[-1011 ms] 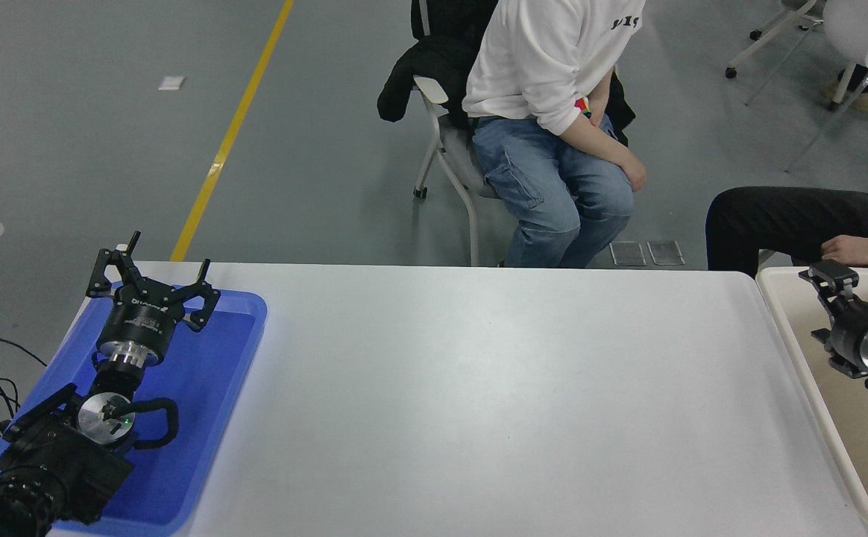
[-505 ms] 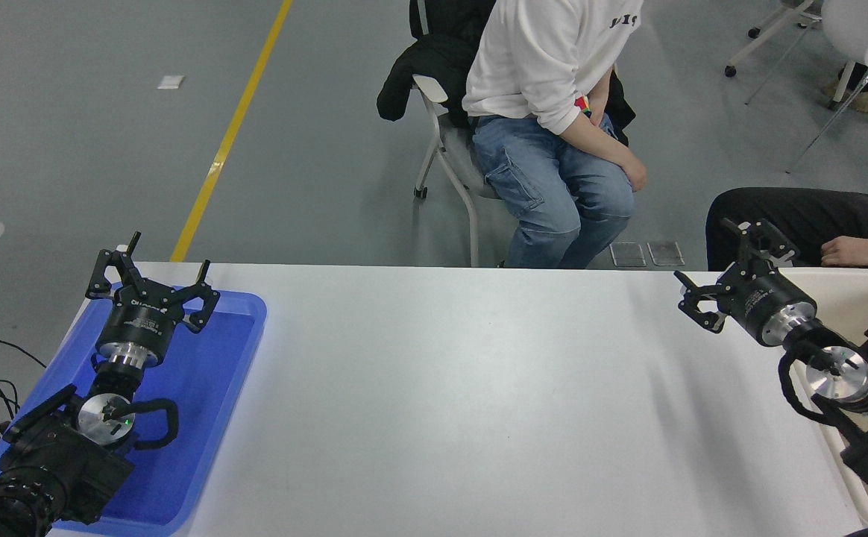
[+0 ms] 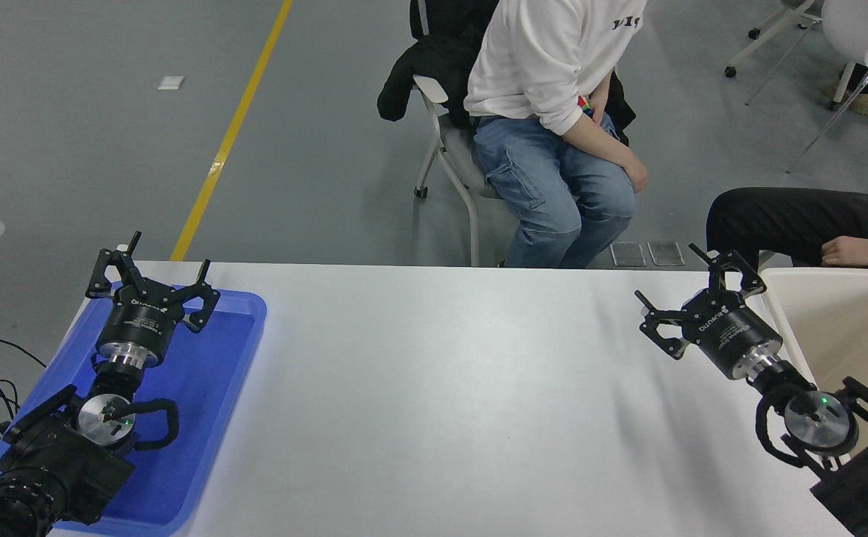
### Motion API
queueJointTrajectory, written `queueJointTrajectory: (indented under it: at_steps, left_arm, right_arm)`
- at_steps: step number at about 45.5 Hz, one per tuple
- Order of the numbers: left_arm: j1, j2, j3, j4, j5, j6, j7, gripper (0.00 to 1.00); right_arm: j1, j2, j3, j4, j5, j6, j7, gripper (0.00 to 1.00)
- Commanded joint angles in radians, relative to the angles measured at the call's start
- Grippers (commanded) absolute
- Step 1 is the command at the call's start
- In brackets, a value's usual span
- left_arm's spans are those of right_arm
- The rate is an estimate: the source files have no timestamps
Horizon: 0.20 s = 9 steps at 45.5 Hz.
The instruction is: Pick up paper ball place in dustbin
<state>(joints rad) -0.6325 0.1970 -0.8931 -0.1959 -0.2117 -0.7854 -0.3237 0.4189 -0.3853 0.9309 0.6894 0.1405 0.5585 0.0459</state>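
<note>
Right now the right gripper [image 3: 695,298] hangs over the far right part of the white table [image 3: 441,403], its black fingers [image 3: 732,262] spread wide with nothing between them, pointing up and away toward the far edge. Behind it the silver wrist ring and a looped black cable lead back to the right arm [image 3: 844,447], which comes in from the lower right corner. Just beside that gripper, to its right, sits the dustbin [image 3: 777,298], a cream-beige tub with a thick rounded rim, cut off by the picture's right edge; the gripper is outside it, over the tabletop, close to the tub's near-left wall. What shows of the tub's inside is plain beige wall and floor, and the paper ball is not to be seen anywhere in this view, so I cannot tell where it lies. Across the table, well apart, the left gripper [image 3: 152,272] is parked at the lower left above the shallow blue tray [image 3: 210,418], its fingers also splayed wide and holding nothing. Beyond the table's far edge a person in a white top and blue jeans [image 3: 553,171] sits on a chair [image 3: 441,142] with a dark jacket draped over its back, and at the far right a second person's dark-clothed leg [image 3: 784,216] and bare hand [image 3: 848,251] show just behind the tub. A yellow line [image 3: 233,127] runs across the grey floor.
</note>
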Motion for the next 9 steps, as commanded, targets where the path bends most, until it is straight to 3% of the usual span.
queueJointTrajectory:
  at_steps: [1,9]
  left_arm:
    - [-0.001,-0.001,-0.001,0.001,0.0,0.0,0.0,1.0]
    - [0.001,0.001,0.0,-0.002,0.0,0.0,0.0,1.0]
  right_arm:
    - [-0.015,0.005,0.002,-0.019,0.005,0.038,0.0,1.0]
    - [-0.015,0.005,0.002,-0.018,0.005,0.04,0.0,1.0]
